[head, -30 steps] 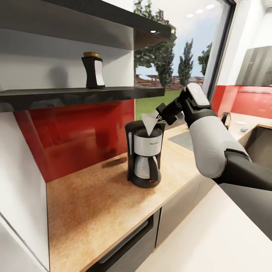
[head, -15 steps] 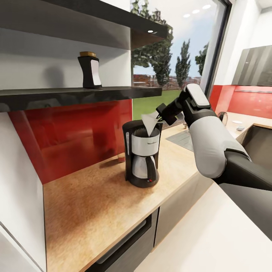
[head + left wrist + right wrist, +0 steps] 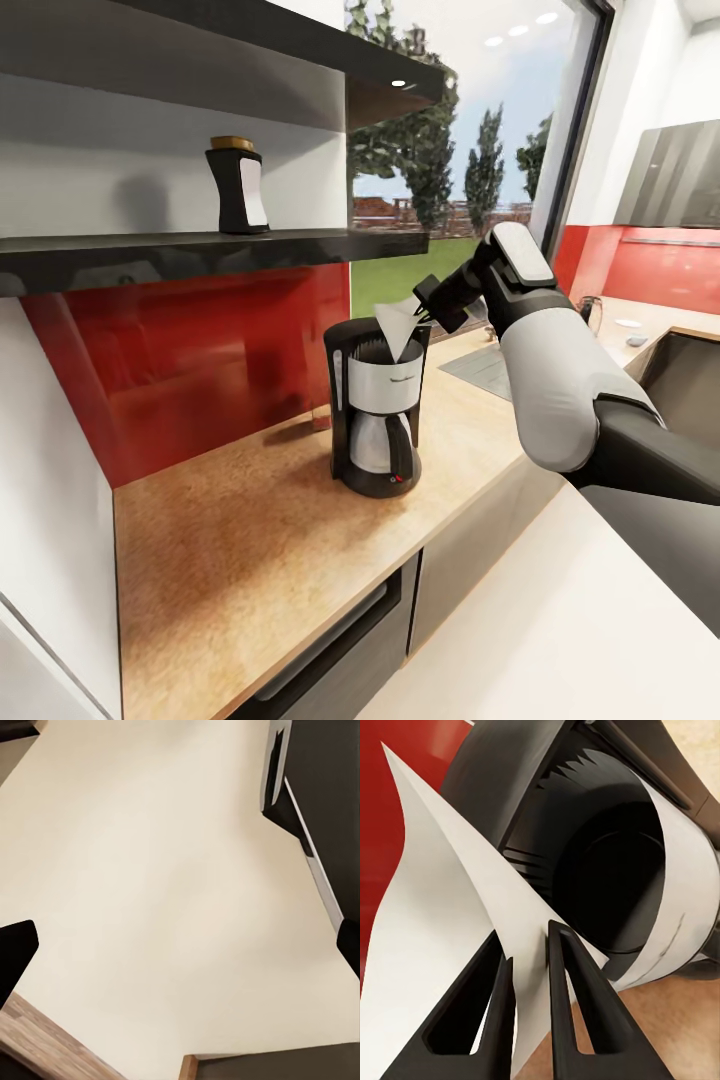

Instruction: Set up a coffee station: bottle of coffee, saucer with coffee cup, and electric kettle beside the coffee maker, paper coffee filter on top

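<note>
Pinching the filter (image 3: 397,325) between nearly closed fingers, the right gripper (image 3: 428,303) holds its tip over the coffee maker (image 3: 375,410) mid-countertop (image 3: 250,540); the bottle (image 3: 236,186) stands on the shelf (image 3: 200,252).

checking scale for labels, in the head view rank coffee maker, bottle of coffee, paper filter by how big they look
1. coffee maker, clearly the largest.
2. bottle of coffee on the kitchen shelf.
3. paper coffee filter, pinched in the right gripper over the machine's top.

The bottle stands farther from the camera, so ranks 2 and 3 are unsure.
</note>
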Available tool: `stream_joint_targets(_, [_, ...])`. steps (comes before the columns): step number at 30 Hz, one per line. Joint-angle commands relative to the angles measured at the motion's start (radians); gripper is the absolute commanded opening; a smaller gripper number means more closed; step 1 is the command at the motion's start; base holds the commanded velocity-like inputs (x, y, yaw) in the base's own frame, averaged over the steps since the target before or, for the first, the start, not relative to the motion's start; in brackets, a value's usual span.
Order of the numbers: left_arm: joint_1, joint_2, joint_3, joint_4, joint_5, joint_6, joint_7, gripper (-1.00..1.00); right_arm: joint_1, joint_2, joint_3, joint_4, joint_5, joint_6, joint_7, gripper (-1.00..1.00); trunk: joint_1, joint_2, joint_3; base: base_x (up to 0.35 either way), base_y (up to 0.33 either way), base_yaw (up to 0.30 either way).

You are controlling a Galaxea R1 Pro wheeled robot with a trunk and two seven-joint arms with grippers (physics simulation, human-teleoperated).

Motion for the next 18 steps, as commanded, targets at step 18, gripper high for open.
stream_joint_targets(18, [0.000, 0.000, 0.002, -0.001, 0.001, 0.000, 0.002, 1.00, 0.001, 0.001, -0.007, -0.001, -0.010, 0.002, -0.011, -1.00, 0.001, -0.002, -0.002, 0.029, 0.016, 0.000])
